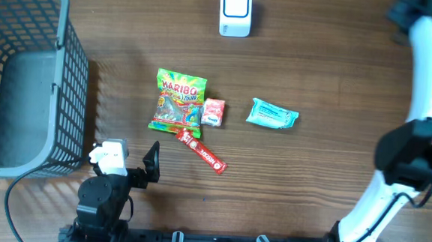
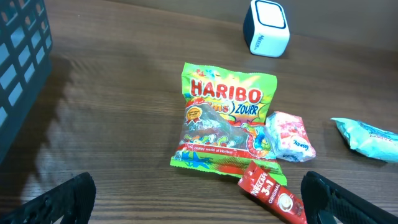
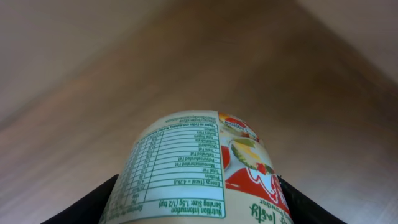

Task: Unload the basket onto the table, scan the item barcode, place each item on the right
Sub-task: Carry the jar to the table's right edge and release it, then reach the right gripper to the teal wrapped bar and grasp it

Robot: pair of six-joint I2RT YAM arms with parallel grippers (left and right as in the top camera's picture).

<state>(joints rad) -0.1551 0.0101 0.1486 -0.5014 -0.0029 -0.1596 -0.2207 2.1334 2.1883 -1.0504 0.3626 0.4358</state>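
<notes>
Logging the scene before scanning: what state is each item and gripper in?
Green Haribo sweets bag: flat, front up.
Small pink packet: lying against the bag.
Red Nescafe stick sachet: flat, by the bag's corner.
Teal wrapped packet: flat, apart.
Grey mesh basket: upright.
White-and-blue scanner: standing.
Round printed tub: gripped, label showing.
Left gripper: open, empty.
Right gripper: shut on the tub.
</notes>
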